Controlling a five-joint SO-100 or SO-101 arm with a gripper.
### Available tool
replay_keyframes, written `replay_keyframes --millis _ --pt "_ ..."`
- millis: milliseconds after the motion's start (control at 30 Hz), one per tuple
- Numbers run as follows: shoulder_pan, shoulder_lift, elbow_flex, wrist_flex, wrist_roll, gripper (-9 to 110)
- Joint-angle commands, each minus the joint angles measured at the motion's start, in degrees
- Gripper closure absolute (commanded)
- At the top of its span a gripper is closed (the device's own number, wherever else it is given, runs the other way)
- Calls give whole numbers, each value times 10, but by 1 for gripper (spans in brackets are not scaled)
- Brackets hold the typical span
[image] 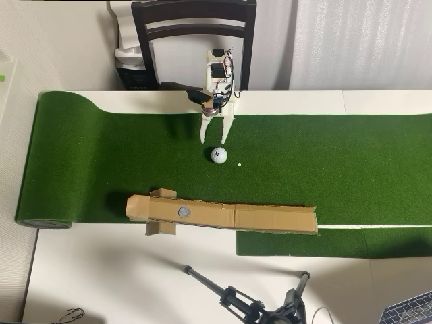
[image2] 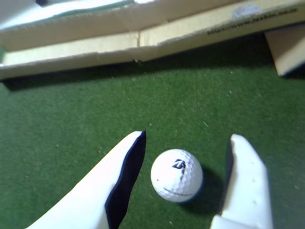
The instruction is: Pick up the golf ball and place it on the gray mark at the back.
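Note:
A white golf ball (image: 219,155) lies on the green putting mat (image: 101,162). In the wrist view the ball (image2: 176,175) sits on the turf between my two white fingers, nearer the left one, touching neither. My gripper (image: 213,140) (image2: 188,138) is open and low over the mat, just above the ball in the overhead view. A round gray mark (image: 184,212) sits on the long cardboard ramp (image: 270,218) below the ball in the overhead view; in the wrist view the mark (image2: 245,11) shows at the top right on the cardboard (image2: 95,45).
A tiny white dot (image: 239,163) lies on the mat right of the ball. A dark chair (image: 194,27) stands behind the arm's base. A black tripod (image: 256,307) lies at the bottom on the white table (image: 101,277). The mat's left end is rolled up (image: 44,223).

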Motion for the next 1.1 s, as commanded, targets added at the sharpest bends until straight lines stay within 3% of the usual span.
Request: replay_keyframes --millis 0,300,567,1067 --pt "6 29 -46 -1 -6 73" --pt "0 -127 -167 91 -5 73" --pt "-20 -286 -184 89 -5 73" --pt "-45 -338 -208 69 -4 70"
